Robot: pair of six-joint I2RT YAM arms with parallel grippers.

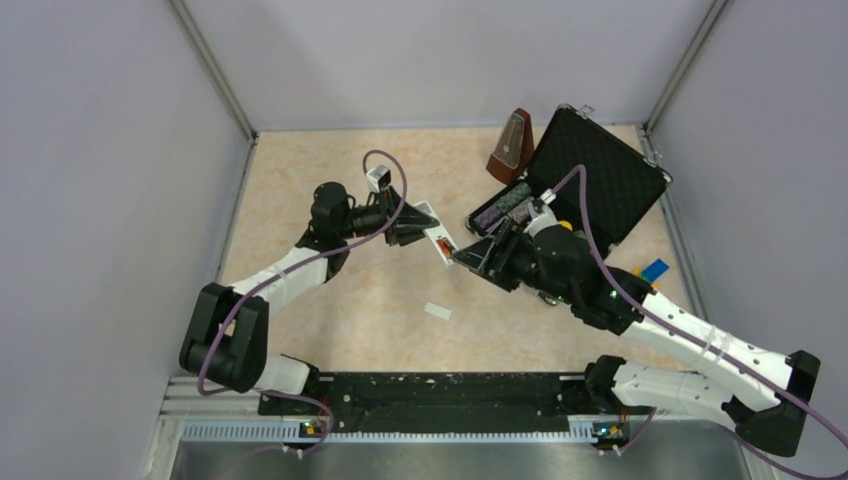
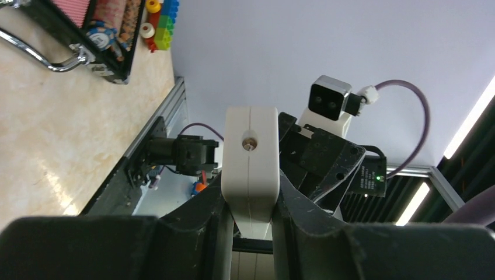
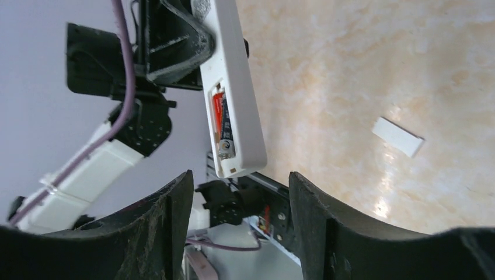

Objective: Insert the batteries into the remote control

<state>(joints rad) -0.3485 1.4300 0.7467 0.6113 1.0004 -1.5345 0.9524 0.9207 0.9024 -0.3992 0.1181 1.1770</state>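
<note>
The white remote control (image 1: 437, 238) hangs above the table, its far end clamped in my left gripper (image 1: 412, 226). In the left wrist view I look down the remote control (image 2: 251, 157) end-on, between the shut fingers of my left gripper (image 2: 252, 201). In the right wrist view the remote control (image 3: 239, 111) shows its open back, with the red and the black batteries (image 3: 222, 125) lying side by side in the compartment. My right gripper (image 3: 240, 201) is open just below the remote's free end, holding nothing; in the top view my right gripper (image 1: 466, 257) is close beside that end.
A small white cover piece (image 1: 437, 311) lies flat on the table; the same cover piece (image 3: 397, 136) shows in the right wrist view. An open black case (image 1: 600, 180) with coloured items stands at the back right, next to a brown metronome (image 1: 511, 146). Grey walls enclose the table.
</note>
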